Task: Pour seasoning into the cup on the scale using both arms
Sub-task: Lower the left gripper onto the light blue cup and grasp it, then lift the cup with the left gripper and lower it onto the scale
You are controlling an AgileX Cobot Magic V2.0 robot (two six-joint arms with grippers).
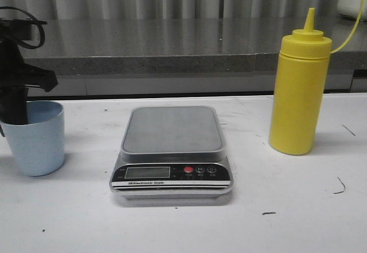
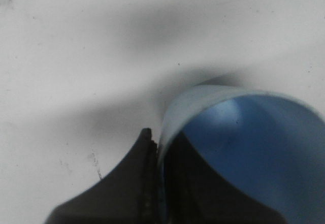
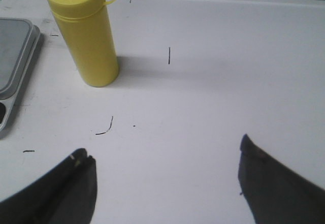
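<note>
Around cup rim, left gripper

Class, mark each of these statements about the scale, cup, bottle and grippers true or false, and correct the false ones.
1. The cup stands on the scale. False: it stands on the table, to the left of the scale.
2. The left gripper pinches the cup's rim, one finger inside and one outside. True.
3. The seasoning bottle stands upright, to the right of the scale. True.
4. The right gripper holds the bottle. False: it is open over bare table, apart from the bottle.
5. The scale's platform carries nothing. True.
</note>
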